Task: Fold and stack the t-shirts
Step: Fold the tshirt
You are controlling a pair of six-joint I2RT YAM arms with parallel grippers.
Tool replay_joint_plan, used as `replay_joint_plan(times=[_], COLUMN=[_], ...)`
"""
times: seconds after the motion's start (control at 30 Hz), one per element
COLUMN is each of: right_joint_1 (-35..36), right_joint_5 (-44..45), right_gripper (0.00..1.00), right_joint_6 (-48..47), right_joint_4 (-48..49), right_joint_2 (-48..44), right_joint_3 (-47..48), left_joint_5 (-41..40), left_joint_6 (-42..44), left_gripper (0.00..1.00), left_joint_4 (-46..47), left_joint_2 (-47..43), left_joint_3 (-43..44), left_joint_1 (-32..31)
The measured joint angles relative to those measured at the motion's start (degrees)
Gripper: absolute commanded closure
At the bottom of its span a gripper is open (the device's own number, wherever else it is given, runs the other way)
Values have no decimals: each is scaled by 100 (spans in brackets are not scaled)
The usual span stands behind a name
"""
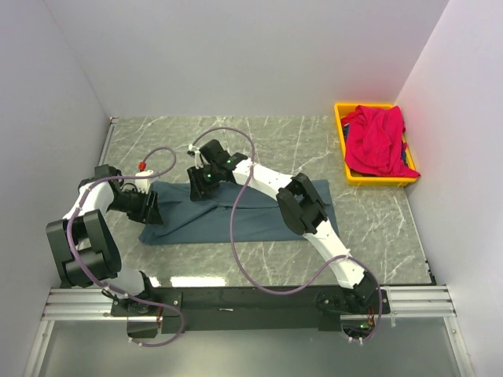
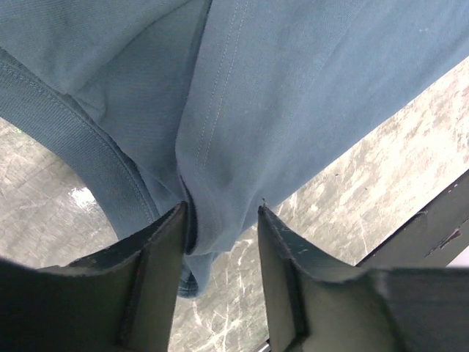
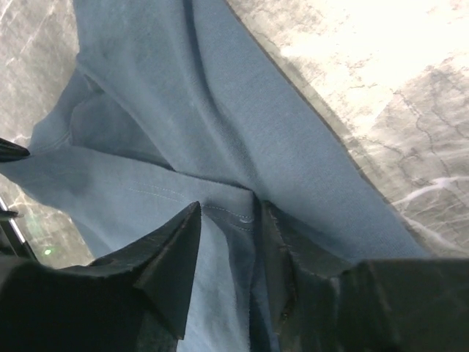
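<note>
Currently, w/ the blue-grey t-shirt point(image 1: 244, 216) centre-left and about to be pinched by both half-closed claws (left gripper point(image 2: 220, 213) at its left end, right gripper point(image 3: 231, 209) at its far edge), a shallow bite could be lost & the fold skewed; red t-shirt point(image 1: 377, 141) is heaped in far-right yellow bin point(image 1: 340, 141).

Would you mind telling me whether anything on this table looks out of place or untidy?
Nothing looks damaged. The red t-shirt lies crumpled in the yellow bin at the far right, draped over its rim. The blue-grey t-shirt is rumpled on the table, about to be pinched by the left gripper and the right gripper.
</note>
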Motion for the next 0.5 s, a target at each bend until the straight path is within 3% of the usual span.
replay_joint_plan(times=[0.13,0.33,0.5], right_joint_1=[2,0,0], right_joint_5=[-177,-422,-544], right_gripper=[65,100,100], right_joint_6=[31,42,55], right_joint_4=[-2,52,168], right_joint_2=[2,-11,-304], right_joint_3=[-2,-153,-708], left_joint_5=[-26,-138,-240], left_joint_6=[-2,-63,-131], left_gripper=[62,83,92], left_joint_4=[0,72,181], left_joint_2=[13,13,59], left_joint_3=[0,0,13], left_joint_1=[0,0,0])
